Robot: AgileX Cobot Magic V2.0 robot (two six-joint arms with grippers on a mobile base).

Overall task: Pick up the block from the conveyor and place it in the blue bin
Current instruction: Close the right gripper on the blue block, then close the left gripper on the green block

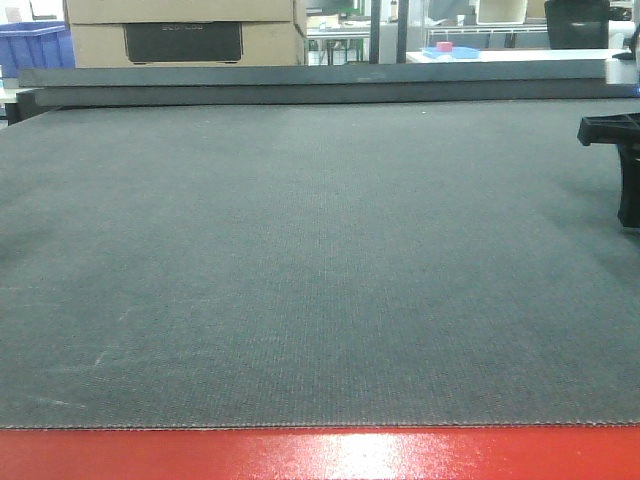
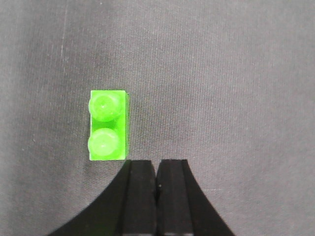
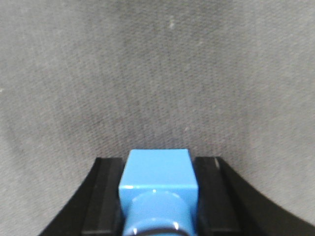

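Note:
The bright blue block point(image 3: 158, 169) sits between the black fingers of my right gripper point(image 3: 158, 164), which is shut on it above the dark grey conveyor point(image 3: 157, 73). A round stud shows on the block's near face. My left gripper point(image 2: 156, 167) is shut with nothing in it, its tips pressed together over the belt. The conveyor point(image 1: 300, 260) fills the front view, with its red frame point(image 1: 320, 455) along the near edge. A blue bin point(image 1: 35, 45) stands beyond the belt's far left corner.
A bright green two-stud brick point(image 2: 108, 126) lies on the belt just ahead and left of my left fingertips. A black arm part point(image 1: 615, 140) juts in at the right edge. Cardboard boxes point(image 1: 185, 30) and a blue tray with a pink block point(image 1: 448, 49) stand behind the belt.

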